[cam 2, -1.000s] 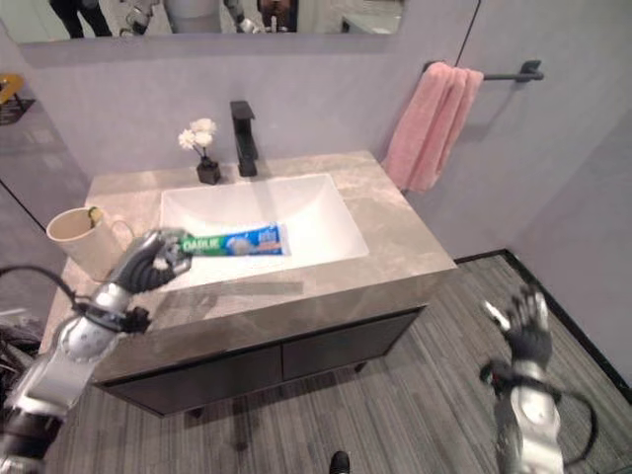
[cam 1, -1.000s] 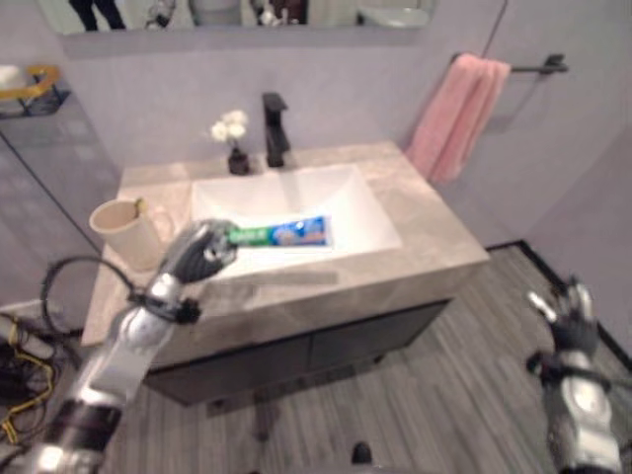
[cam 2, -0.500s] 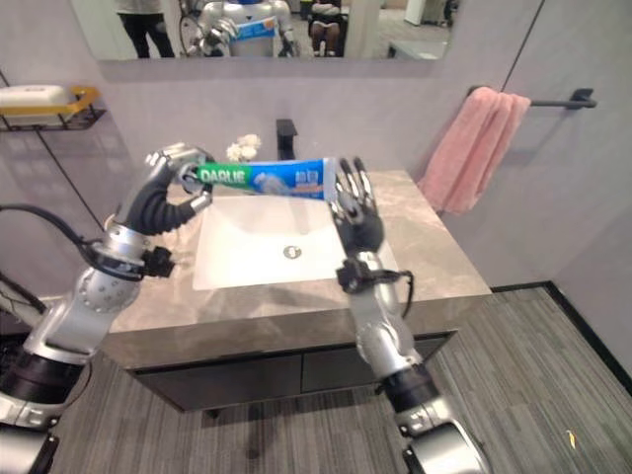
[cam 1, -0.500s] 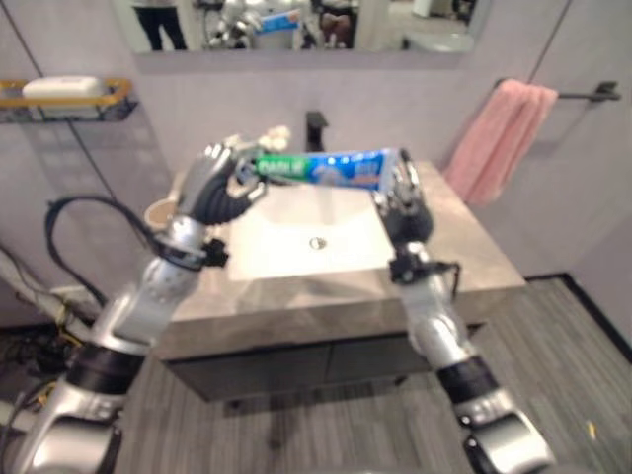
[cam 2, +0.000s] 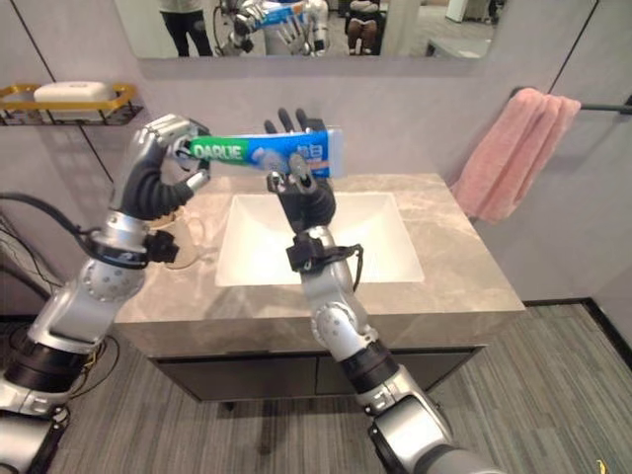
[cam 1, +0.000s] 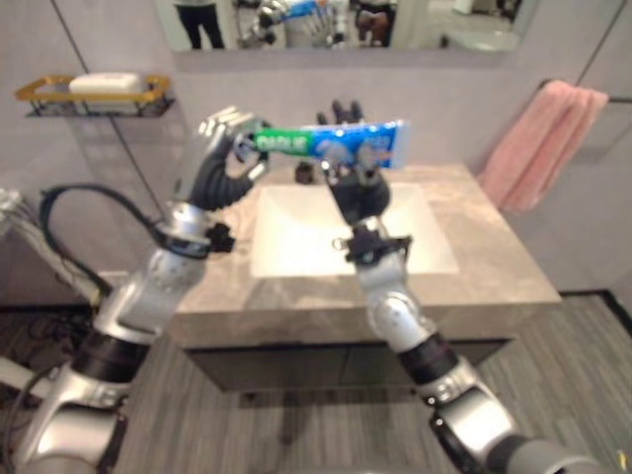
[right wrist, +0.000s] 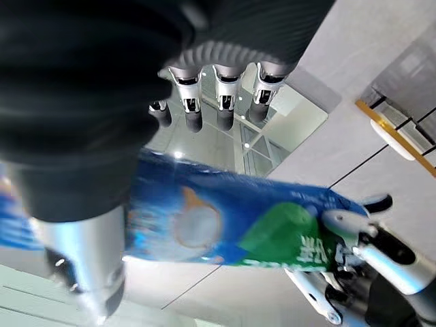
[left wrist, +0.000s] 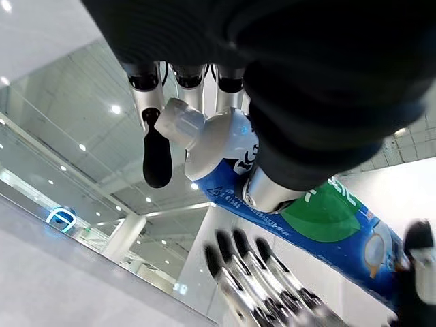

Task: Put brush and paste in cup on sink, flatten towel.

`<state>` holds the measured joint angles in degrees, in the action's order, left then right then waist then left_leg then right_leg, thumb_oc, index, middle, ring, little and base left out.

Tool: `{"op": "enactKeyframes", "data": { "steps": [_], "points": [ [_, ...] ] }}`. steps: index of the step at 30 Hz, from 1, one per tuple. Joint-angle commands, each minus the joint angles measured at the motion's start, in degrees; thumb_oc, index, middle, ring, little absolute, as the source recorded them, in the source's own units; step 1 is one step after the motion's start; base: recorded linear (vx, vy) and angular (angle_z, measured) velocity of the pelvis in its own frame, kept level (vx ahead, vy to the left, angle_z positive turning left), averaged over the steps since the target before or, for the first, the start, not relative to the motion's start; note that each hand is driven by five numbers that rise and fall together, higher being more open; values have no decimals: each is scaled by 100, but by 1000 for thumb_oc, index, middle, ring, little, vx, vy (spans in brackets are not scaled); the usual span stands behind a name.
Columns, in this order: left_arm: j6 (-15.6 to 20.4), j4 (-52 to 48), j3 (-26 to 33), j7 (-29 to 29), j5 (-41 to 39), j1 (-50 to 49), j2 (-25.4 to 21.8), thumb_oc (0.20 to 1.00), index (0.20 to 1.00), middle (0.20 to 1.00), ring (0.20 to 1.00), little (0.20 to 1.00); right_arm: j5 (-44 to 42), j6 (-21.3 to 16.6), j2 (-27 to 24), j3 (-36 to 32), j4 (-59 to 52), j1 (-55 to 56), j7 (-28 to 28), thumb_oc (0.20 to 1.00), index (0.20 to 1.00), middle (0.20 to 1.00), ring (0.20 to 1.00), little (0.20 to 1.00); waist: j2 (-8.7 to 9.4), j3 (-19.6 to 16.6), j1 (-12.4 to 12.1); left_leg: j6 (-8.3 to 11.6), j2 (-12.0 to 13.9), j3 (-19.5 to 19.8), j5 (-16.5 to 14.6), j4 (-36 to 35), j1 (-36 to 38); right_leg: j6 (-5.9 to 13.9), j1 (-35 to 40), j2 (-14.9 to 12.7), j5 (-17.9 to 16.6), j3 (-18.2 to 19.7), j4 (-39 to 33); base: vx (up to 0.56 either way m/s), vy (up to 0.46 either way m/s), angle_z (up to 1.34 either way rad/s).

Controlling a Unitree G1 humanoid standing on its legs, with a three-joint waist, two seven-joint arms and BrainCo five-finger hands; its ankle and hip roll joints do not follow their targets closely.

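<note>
A blue and green toothpaste tube (cam 2: 262, 153) hangs level, high above the white sink basin (cam 2: 370, 237). My left hand (cam 2: 158, 168) is shut on its cap end, fingers and thumb curled round the tube (left wrist: 272, 197). My right hand (cam 2: 304, 197) stands upright at the tube's flat end, its straight fingers (right wrist: 221, 82) behind the tube (right wrist: 225, 225) and its thumb in front. A pale cup (cam 2: 188, 240) partly shows on the counter behind my left forearm. The pink towel (cam 2: 513, 148) hangs bunched on a wall bar at the right.
The stone counter (cam 2: 454, 286) surrounds the basin above a dark cabinet. A yellow wire shelf (cam 2: 69, 97) with a white soap is on the wall at the left. A mirror runs along the top.
The camera has tilted up. My left hand lifted the tube much higher. My right hand moved left to the tube's flat end, its fingers now behind it.
</note>
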<state>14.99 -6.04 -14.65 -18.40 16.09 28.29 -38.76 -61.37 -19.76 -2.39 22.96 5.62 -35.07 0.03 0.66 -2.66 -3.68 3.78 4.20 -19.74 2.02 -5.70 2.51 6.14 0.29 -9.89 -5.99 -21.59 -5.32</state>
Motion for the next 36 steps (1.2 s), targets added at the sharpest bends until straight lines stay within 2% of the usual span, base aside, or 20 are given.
{"op": "enactKeyframes", "data": {
  "steps": [1, 7, 8, 9, 18, 19, 22, 27, 29, 32, 33, 35, 36],
  "points": [
    [245, -7, -90, -279, -302, 1070, -92, 200, 200, 200, 200, 200, -80, -368, 171, -288, -80, -832, 24, 1000, 1000, 1000, 1000, 1000, 177, -103, -78, -243, 23, 603, -521, 70, -26, 329, 272, -393, 197, -325, 32, 0, 0, 0],
    [278, 0, -66, -198, -469, 802, -60, 200, 200, 200, 200, 200, 25, -425, 211, -342, -12, -1013, -116, 1000, 1000, 1000, 1000, 1000, 192, -103, -115, -258, 11, 588, -524, 70, -25, 319, 251, -390, 194, -298, 32, 0, 0, 0],
    [283, 12, -87, -180, -510, 732, -22, 200, 200, 200, 200, 200, 72, -440, 212, -351, -14, -1062, -151, 567, 567, 567, 567, 567, 201, -91, -127, -256, 22, 592, -534, 70, -11, 318, 262, -380, 201, -296, 32, 0, 0, 0],
    [282, 28, -79, -178, -533, 701, -15, 200, 200, 200, 200, 200, 106, -449, 200, -355, -25, -1077, -172, 200, 200, 200, 200, 200, 206, -96, -123, -259, 19, 598, -520, 70, -32, 309, 250, -380, 198, -300, 32, 0, 0, 0],
    [268, 22, -84, -104, -615, 499, -5, 200, 200, 200, 200, 200, 233, -509, 245, -390, -3, -1093, -280, 200, 200, 200, 200, 200, 218, -76, -149, -238, 56, 638, -515, 70, -27, 288, 302, -337, 249, -351, 32, 0, 0, 0],
    [247, 16, -66, -110, -603, 471, -2, 1000, 1000, 1000, 1000, 1000, 246, -523, 261, -415, 17, -1100, -312, 200, 200, 200, 200, 200, 222, -75, -151, -240, 52, 653, -501, 70, -43, 283, 300, -339, 246, -367, 32, 0, 0, 0],
    [177, 21, 2, -260, -454, 417, 101, 1000, 1000, 1000, 1000, 1000, 293, -609, 308, -541, 65, -1141, -452, 200, 200, 200, 200, 200, 227, -47, -215, -225, 57, 735, -480, 70, -78, 281, 330, -335, 258, -449, 32, -2, 3, 6],
    [177, -404, 364, -420, -133, 161, -39, 1000, 1000, 1000, 1000, 1000, 405, -804, 306, -865, 38, -1161, -634, 200, 200, 200, 200, 200, 266, 24, -441, -180, 23, 1044, -413, 70, -258, 282, 425, -358, 267, -782, 32, 4, 2, 27],
    [183, -524, 492, -453, -117, 43, -71, 1000, 1000, 1000, 1000, 1000, 452, -848, 303, -943, 39, -1174, -691, 200, 200, 200, 200, 200, 278, 20, -490, -133, 27, 1174, -443, 70, -270, 329, 486, -348, 317, -796, 32, 59, -13, 47],
    [319, -934, 1080, -619, -65, -472, -312, 1000, 1000, 1000, 1000, 1000, 535, -1010, 151, -1241, -48, -1185, -767, 200, 200, 200, 200, 200, 318, 104, -834, -71, -30, 1517, -366, 70, -450, 329, 603, -337, 353, -1143, 32, 34, -13, 57],
    [462, -1142, 1597, -738, -212, -1011, -393, 1000, 1000, 1000, 1000, 1000, 572, -1085, 80, -1396, -102, -1144, -811, 200, 200, 200, 200, 200, 346, 148, -1022, -47, -76, 1711, -324, 70, -538, 321, 677, -328, 374, -1340, 32, 26, -16, 86],
    [553, -1157, 2086, -850, -361, -1616, -445, 1000, 1000, 1000, 1000, 1000, 607, -1119, -4, -1449, -78, -1098, -817, 200, 200, 200, 200, 200, 375, 204, -1202, -32, -112, 1880, -276, 70, -620, 328, 717, -323, 376, -1495, 32, 24, -10, 71],
    [560, -1188, 2130, -845, -370, -1675, -443, 1000, 1000, 1000, 1000, 1000, 606, -1119, 10, -1430, -76, -1092, -818, 200, 200, 200, 200, 200, 371, 193, -1171, -32, -116, 1891, -271, 70, -622, 330, 721, -325, 376, -1506, 32, 6, 15, 66]
  ]
}}
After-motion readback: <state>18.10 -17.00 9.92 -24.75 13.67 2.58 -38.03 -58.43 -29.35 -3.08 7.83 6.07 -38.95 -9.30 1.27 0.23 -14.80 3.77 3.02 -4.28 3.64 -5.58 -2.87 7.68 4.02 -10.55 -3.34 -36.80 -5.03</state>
